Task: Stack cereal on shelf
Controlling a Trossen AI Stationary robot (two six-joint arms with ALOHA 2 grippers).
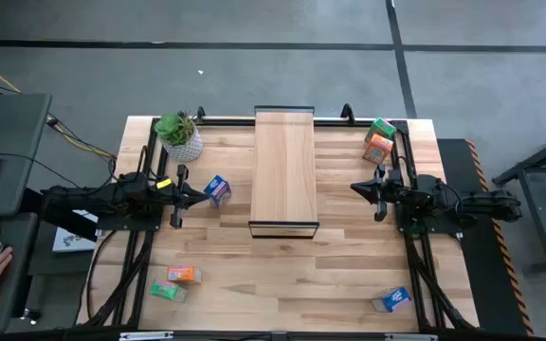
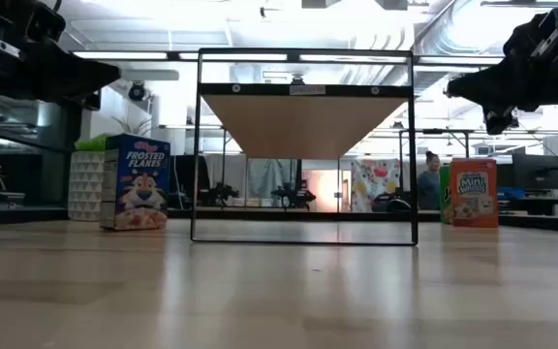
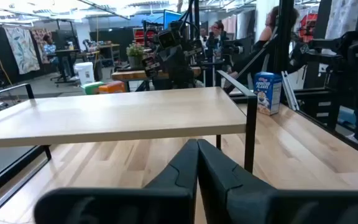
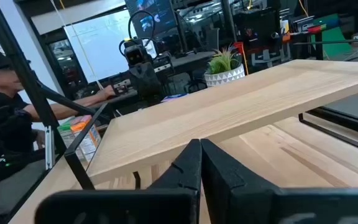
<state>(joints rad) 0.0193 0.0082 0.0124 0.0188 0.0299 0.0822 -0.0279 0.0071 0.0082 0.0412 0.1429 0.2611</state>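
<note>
- Near counter edge: orange cereal box [image 1: 184, 274] and green cereal box [image 1: 167, 291] left, blue box [image 1: 391, 300] right.
- Left tool [image 1: 200, 195] and right tool [image 1: 357, 188], both pressed together, empty, flank the shelf [image 1: 283, 170].
- Farthest: orange and green boxes [image 1: 378, 142], right corner.

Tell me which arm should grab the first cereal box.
Left, probably. The left gripper hangs shut right beside the blue box, next to the shelf. The right gripper, also shut, sits farther from its nearest boxes, the orange box and the green box in the far corner.
</note>
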